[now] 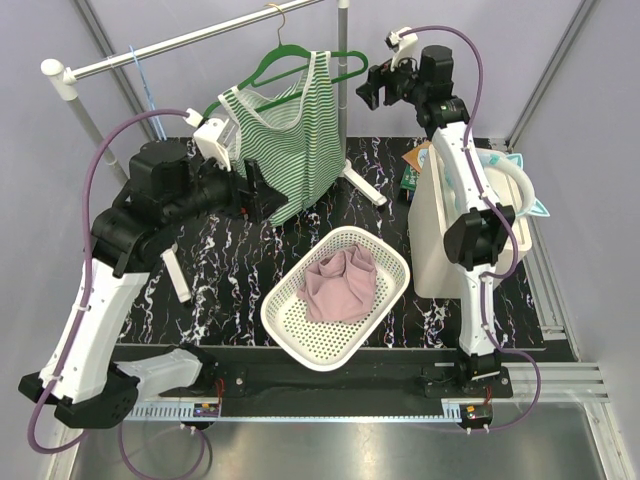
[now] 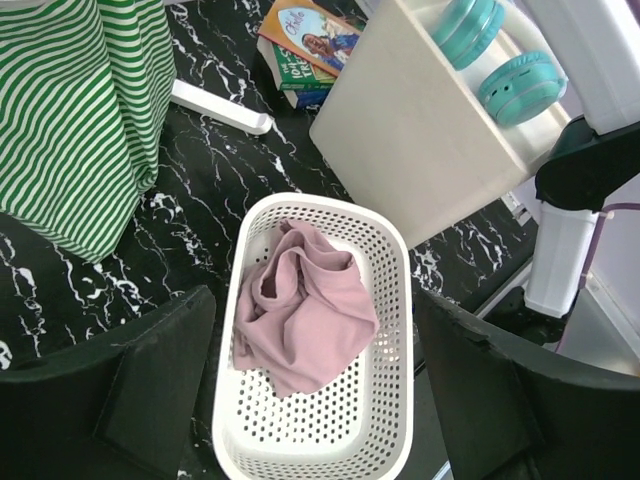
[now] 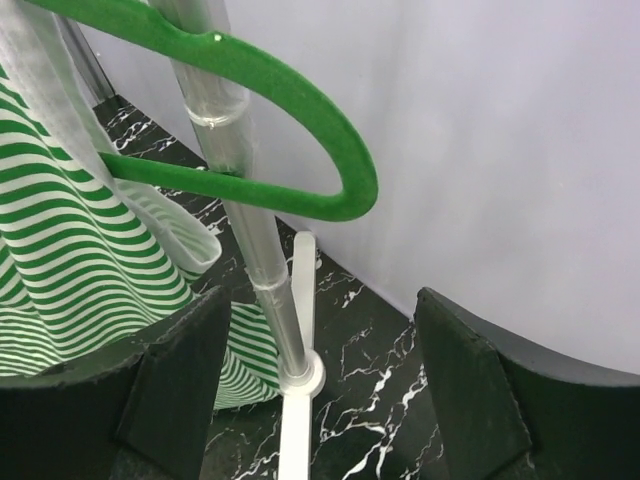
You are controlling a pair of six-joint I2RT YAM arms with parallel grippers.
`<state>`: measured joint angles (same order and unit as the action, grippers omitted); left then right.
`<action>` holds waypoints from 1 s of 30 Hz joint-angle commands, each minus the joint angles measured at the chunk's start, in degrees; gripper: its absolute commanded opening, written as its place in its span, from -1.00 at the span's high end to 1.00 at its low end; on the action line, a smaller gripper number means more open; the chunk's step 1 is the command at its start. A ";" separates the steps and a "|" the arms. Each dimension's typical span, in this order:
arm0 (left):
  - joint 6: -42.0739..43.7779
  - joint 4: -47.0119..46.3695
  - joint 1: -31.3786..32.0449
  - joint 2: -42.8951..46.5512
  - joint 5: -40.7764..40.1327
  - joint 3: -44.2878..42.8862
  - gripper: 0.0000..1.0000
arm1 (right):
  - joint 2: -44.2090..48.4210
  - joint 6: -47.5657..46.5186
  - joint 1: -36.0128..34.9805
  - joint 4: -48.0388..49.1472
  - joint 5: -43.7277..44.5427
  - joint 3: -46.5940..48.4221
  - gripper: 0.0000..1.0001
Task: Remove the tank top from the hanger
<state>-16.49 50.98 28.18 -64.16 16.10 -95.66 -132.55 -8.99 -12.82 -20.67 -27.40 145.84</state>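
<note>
Logging green-and-white striped tank top (image 1: 295,140) hung on green curved hanger (image 3: 300,88), hooked over silver rail (image 1: 170,42) above far side of black marbled table (image 1: 230,260). Long axis vertical, straps up at hanger, hem low near table.

Left claw (image 1: 258,192) high, in front of garment: released, fingers wide, nothing between. Striped cloth off to upper left of the gap in left wrist view. Contact with cloth: cannot tell.

Right claw (image 1: 368,92) high, just beside hanger's bare right tip: likewise released and empty, with hanger and strap lying to its left at about its own height.

Judged: right arm nearer the shoulder end, for slipping a strap off; left arm, also high, for a downward pull.

White perforated basket (image 1: 335,345) with pink cloth (image 1: 340,280) nearer the bases.
</note>
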 commanded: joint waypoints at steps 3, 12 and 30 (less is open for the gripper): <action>2.25 -0.36 0.20 -0.26 -2.56 -2.43 -0.74 | -3.24 -3.75 1.04 5.81 -4.77 4.98 -0.63; 2.87 0.17 0.29 0.70 -3.26 -2.17 -0.75 | -2.18 -1.90 1.04 7.57 -8.90 4.37 -0.60; 3.40 0.43 0.64 2.11 -4.23 -1.11 -0.76 | -7.72 -3.05 -1.07 9.23 -7.58 12.80 -0.61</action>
<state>-14.09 53.15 28.49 -62.94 12.82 -95.88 -135.90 -11.88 -12.82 -14.26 -35.11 155.46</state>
